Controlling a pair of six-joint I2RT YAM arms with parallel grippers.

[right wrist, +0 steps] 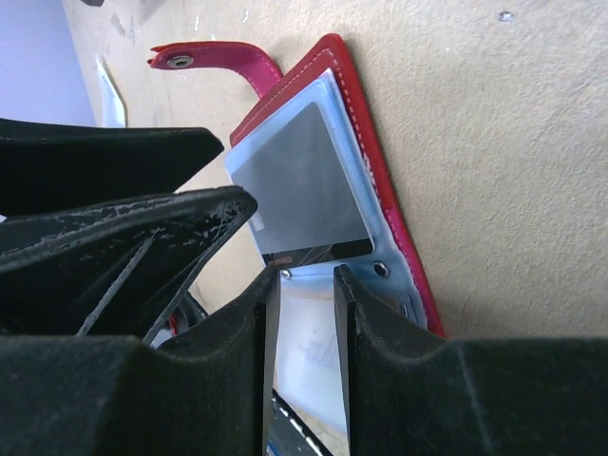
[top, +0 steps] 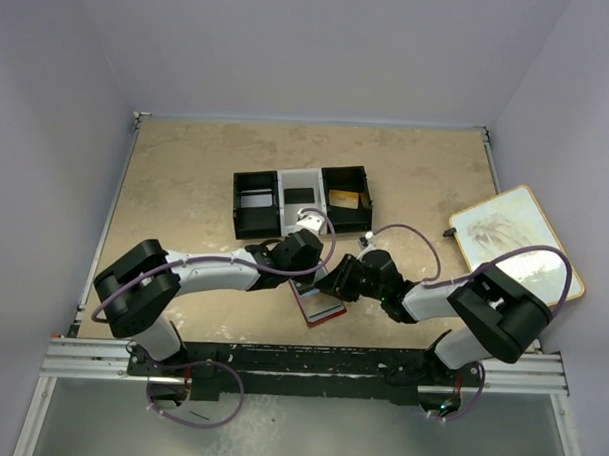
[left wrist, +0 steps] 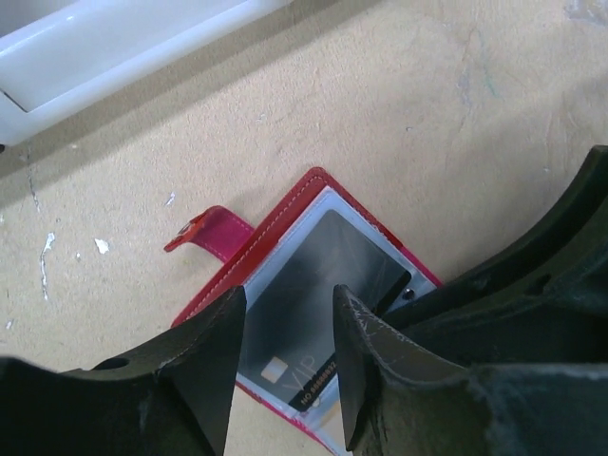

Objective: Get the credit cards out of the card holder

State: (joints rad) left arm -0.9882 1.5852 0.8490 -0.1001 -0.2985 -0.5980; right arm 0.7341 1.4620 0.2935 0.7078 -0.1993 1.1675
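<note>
Card holder [top: 320, 307] lies open on the table [top: 186, 184], near edge, between the two arms and in front of the black-and-white tray [top: 255, 201]. In your left wrist view its red border [left wrist: 285, 214] frames a pale inner panel. The snap tab [left wrist: 195, 231] sticks out to one side, curling up off the tabletop.

One credit card [left wrist: 332, 266] shows, dark grey, seated in the upper panel, with "VIP" lettering readable at its lower end. You see the same card [right wrist: 299, 185] from the right wrist, still inside the pale sleeve.

Left gripper [left wrist: 288, 304] hangs right over that card. Jaws stand apart, one finger on each side, and the card surface shows through the gap. You cannot make out contact.

Right gripper [right wrist: 307, 275] sits on the holder's other half, just past the card's short edge. Its fingers [right wrist: 347, 304] stand a narrow gap apart with the pale panel filling the space. You cannot tell whether they pinch it or only straddle it.

From overhead, both grippers crowd the holder from opposite sides, nearly touching each other.
</note>
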